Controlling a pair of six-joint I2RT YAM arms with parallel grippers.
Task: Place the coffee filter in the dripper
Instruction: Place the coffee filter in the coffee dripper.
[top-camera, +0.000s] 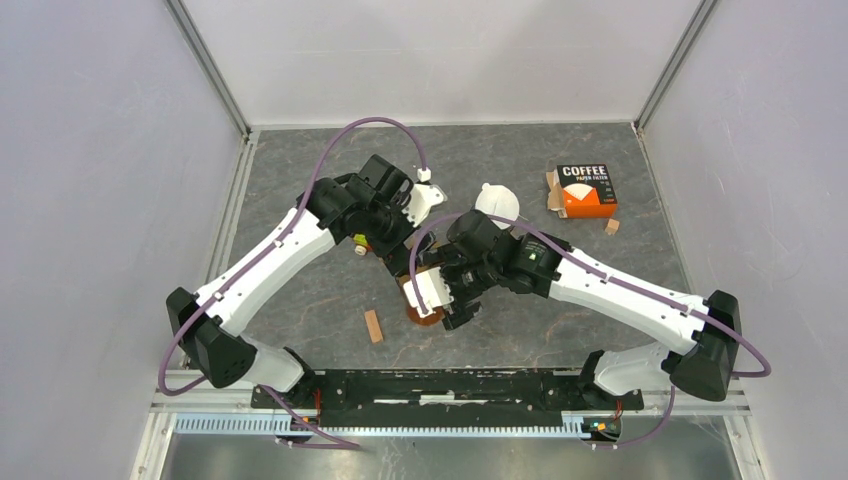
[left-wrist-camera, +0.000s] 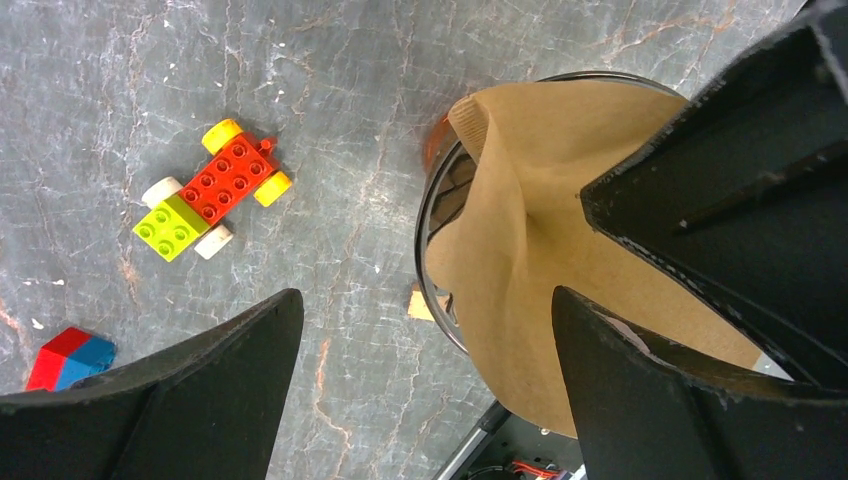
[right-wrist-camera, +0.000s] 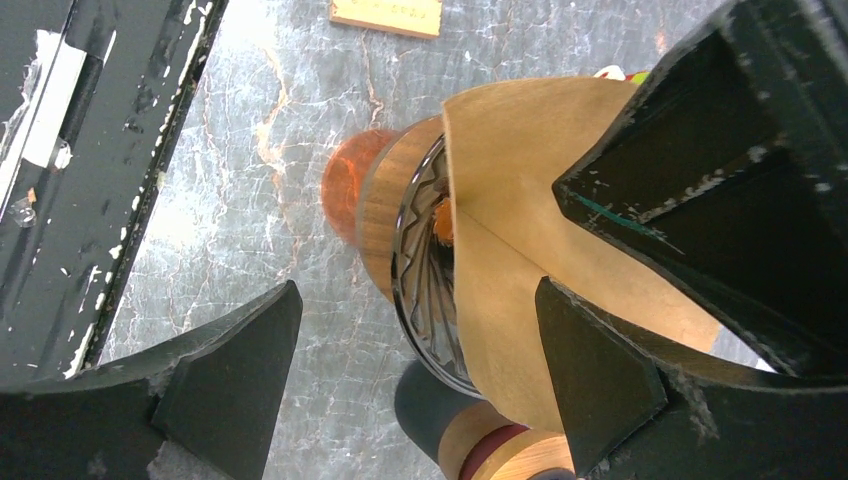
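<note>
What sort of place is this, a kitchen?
Probably a robotics test booth, not a kitchen: two white-and-black robot arms bolted at the edge of a grey stone-patterned table, plain white panels walling it in, and props like an orange coffee filter box and a red-and-green toy brick car.

Tight at the dripper (right-wrist-camera: 385, 220): my left gripper (left-wrist-camera: 425, 300) and right gripper (right-wrist-camera: 417, 290) both hang over it with jaws spread wide, arms crossing close above. The filter (left-wrist-camera: 560, 230) covers most of its mouth. On its left, a toy car (left-wrist-camera: 212, 190) and a red-blue block (left-wrist-camera: 70, 357) block a low pass. A wood block (top-camera: 373, 325) lies on the near side, just short of the rail (top-camera: 450, 385). Box (top-camera: 585, 190) and a white object (top-camera: 497, 200) take the far right. I see bare surface (top-camera: 500, 150) along the far edge.
</note>
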